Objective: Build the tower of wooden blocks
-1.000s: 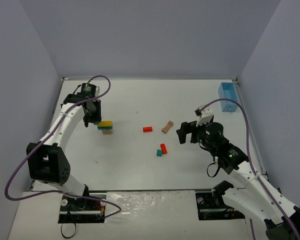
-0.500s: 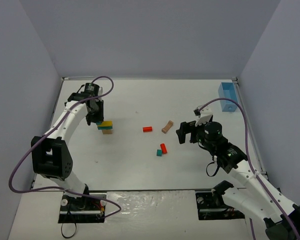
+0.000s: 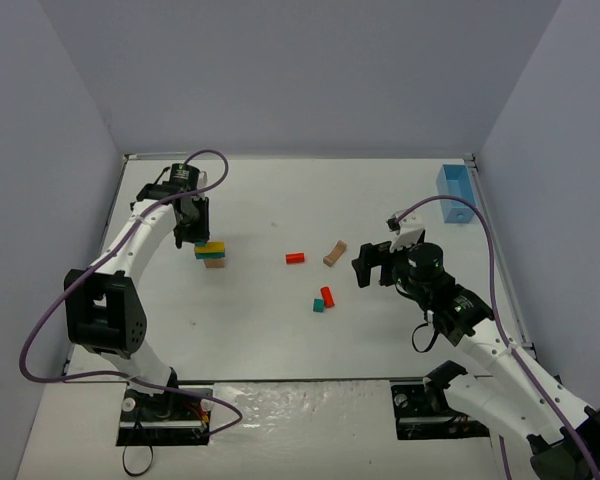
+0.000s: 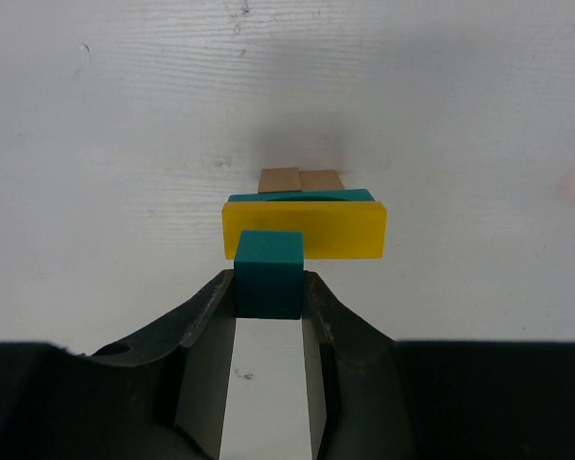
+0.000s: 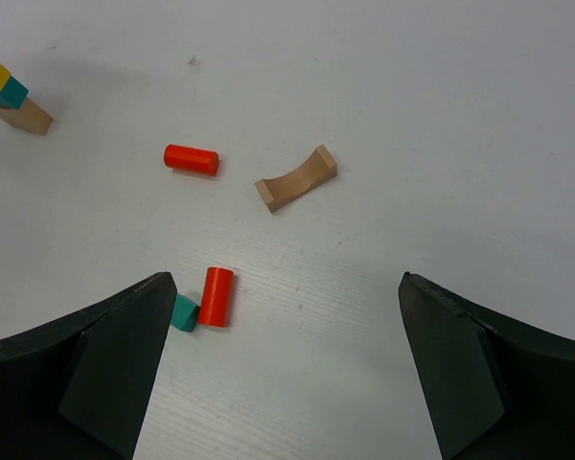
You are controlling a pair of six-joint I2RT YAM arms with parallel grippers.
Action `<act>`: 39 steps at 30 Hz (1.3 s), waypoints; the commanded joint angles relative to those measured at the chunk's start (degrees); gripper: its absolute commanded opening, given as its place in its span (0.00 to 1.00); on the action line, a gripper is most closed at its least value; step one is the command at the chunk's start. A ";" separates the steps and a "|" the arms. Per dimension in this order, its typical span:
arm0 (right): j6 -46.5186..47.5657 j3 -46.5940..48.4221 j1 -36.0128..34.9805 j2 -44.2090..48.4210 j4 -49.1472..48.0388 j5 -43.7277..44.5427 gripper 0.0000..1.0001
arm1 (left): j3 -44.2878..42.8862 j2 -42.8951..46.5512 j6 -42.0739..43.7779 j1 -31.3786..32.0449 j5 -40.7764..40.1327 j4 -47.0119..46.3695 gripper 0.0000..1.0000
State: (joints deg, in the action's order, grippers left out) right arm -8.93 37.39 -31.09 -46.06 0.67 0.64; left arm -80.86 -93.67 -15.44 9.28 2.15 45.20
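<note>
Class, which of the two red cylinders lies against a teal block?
The red cylinder nearer the right arm; a teal block touches it. The other cylinder lies alone.

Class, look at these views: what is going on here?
The left gripper is shut on a teal cube, holding it close to the wood block tower, so far a tan base with teal and yellow pieces. The right gripper hangs open over two loose red cylinders, a small teal block and a tan arch.

a light-blue bin [image 3: 454, 194] stands at the white table's [image 3: 280, 330] far right corner; grey walls [image 3: 300, 80] surround the table
</note>
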 commanded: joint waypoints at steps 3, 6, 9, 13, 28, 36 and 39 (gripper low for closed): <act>0.49 1.11 0.33 -0.29 -2.99 0.23 1.00 | -1.58 0.23 -0.83 0.17 0.12 -1.87 0.01; 0.41 1.11 0.25 -0.08 -3.04 0.24 1.00 | -1.40 0.05 -0.92 0.20 -0.13 -1.96 0.01; 0.49 1.11 0.25 0.00 -3.03 0.32 1.00 | -1.15 -0.10 -1.00 0.21 -0.70 -1.78 0.01; 0.49 1.11 0.33 -0.16 -2.96 0.23 1.00 | -1.04 -0.28 -1.16 0.21 -0.82 -1.79 0.02; 0.32 1.02 0.33 -0.08 -3.04 0.23 1.00 | -0.61 -0.55 -1.53 0.21 -1.44 -1.78 0.07; 0.41 1.02 0.33 -0.34 -2.96 0.23 1.00 | -0.45 -0.46 -1.34 0.13 -1.62 -1.78 0.07; 0.49 1.11 0.33 -0.34 -2.97 0.15 1.00 | -0.26 -0.65 -1.52 0.20 -1.55 -1.88 0.07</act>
State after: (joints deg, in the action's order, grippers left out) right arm -8.93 37.39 -31.09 -46.06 0.67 0.64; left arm -80.86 -95.04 -16.32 9.30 1.43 44.66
